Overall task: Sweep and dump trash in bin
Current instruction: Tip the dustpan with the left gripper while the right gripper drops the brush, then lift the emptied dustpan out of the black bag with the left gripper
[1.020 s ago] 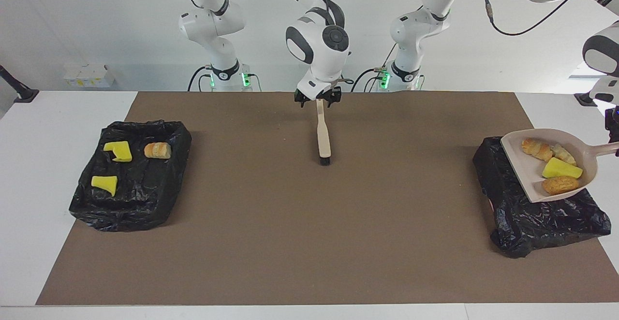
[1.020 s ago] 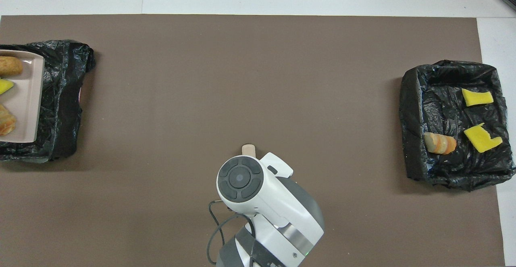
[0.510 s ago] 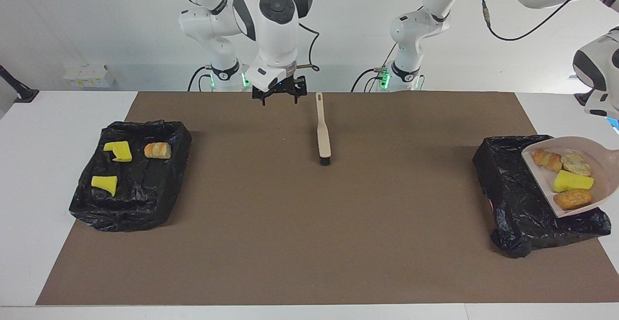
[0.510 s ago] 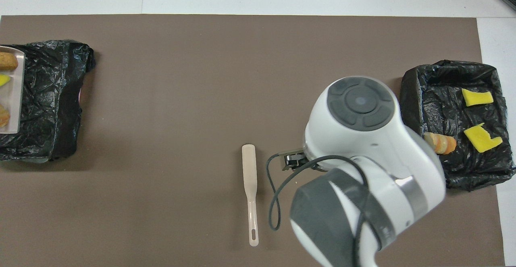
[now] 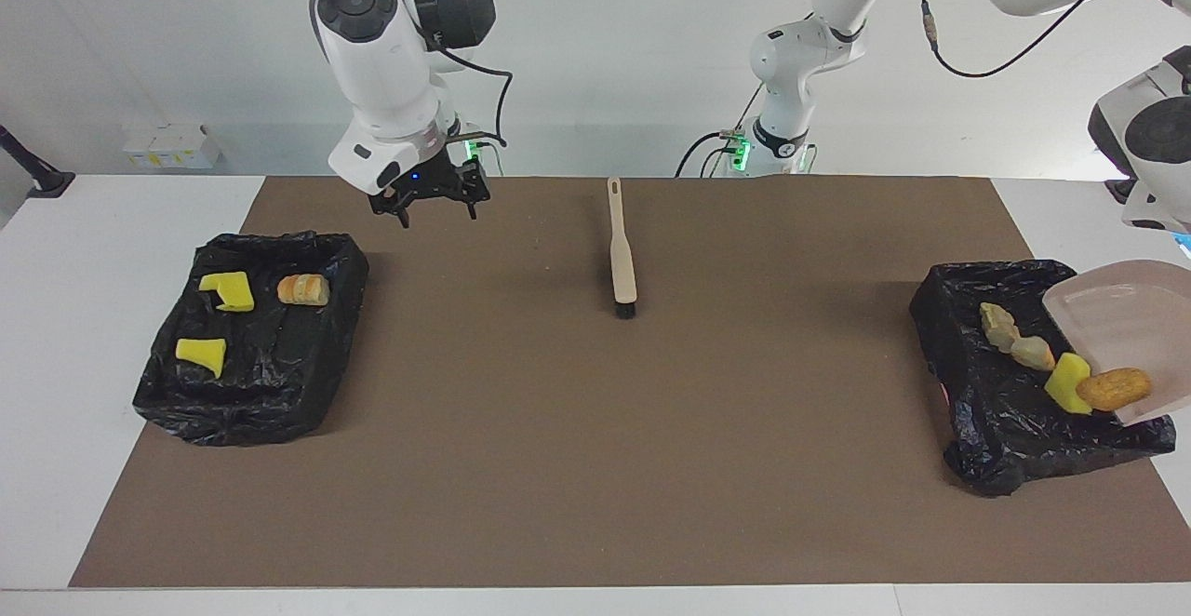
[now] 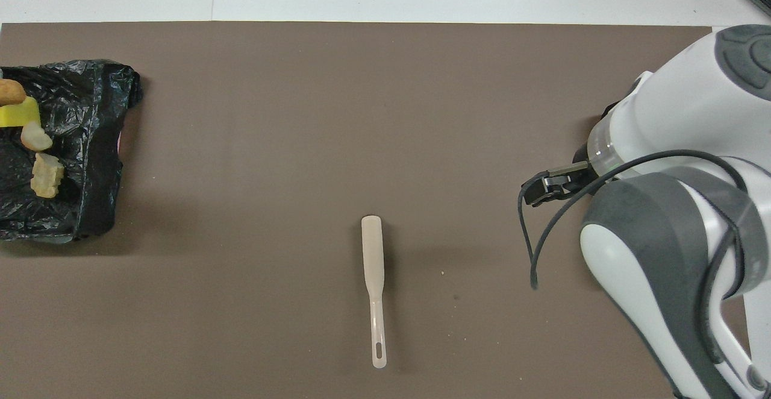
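The dustpan (image 5: 1121, 332) is tipped steeply over the bin (image 5: 968, 383) at the left arm's end of the table, and four scraps are sliding out: two tan chunks (image 5: 1014, 341) and a yellow sponge piece (image 5: 1067, 381) are in the bag, but the orange chunk (image 5: 1113, 389) sits right at the pan's lip by the bin's edge, so it could roll off onto the table. The left gripper is out of frame, clamped on the pan's handle I'd guess. The right gripper (image 5: 426, 204) hangs spread and empty near the other bin (image 5: 335, 267), which holds three more scraps (image 5: 228, 292). The brush (image 5: 621, 262) lies mid-table.
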Controlling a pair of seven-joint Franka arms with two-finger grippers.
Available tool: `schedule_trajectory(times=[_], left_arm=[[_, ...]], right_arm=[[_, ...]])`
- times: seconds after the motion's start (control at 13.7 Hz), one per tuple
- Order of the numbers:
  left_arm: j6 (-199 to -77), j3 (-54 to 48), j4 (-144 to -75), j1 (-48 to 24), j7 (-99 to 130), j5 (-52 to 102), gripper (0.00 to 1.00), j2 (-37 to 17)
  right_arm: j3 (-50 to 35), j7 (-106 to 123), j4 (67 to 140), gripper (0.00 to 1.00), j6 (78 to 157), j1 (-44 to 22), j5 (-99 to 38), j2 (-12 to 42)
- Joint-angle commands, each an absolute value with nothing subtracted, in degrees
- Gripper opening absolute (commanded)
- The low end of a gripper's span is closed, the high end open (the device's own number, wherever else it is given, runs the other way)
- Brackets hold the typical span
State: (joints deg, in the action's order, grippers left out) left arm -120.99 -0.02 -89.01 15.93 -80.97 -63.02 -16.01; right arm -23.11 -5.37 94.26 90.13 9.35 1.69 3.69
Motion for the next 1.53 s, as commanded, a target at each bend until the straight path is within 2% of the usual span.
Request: schedule_trajectory(times=[0.0,0.22,0.51,0.73,0.95,1.24,1.46], left_arm=[[-118.67,0.62,-96.23,13.28,-72.27,-72.74,0.0,-10.56],[-111.91,0.62,-95.98,9.94,-70.14,-77.07,0.0,-10.28],[-105.22,0.18,-95.01,5.64,-70.14,-77.09,0.0,-6.78],[-98.72,-0.17,-95.19,-0.15,-70.05,-75.25,0.0,-5.36],[-96.51,-0.17,-95.45,-4.47,-66.56,-63.94,0.0,-5.27],[-96.33,-0.18,-97.29,-8.16,-49.6,-44.6,0.0,-4.31],[-96.06,-0.18,-98.7,-11.68,-41.79,-35.98,0.0,-4.74]], right_arm=[[-21.98,-2.55,93.69,1.0,88.95,11.69,2.9,3.34],[-18.29,-2.55,92.91,1.0,89.82,11.69,2.99,3.34],[-15.39,2.55,91.14,1.0,89.65,12.48,2.9,4.04],[-13.54,2.37,90.18,1.0,89.91,12.48,2.72,4.04],[-9.95,2.64,89.56,1.0,89.3,11.53,2.2,3.69],[0.51,2.55,88.95,1.0,89.03,2.48,-1.22,3.17],[0.09,0.8,90.43,1.0,89.38,2.2,-1.41,1.58]])
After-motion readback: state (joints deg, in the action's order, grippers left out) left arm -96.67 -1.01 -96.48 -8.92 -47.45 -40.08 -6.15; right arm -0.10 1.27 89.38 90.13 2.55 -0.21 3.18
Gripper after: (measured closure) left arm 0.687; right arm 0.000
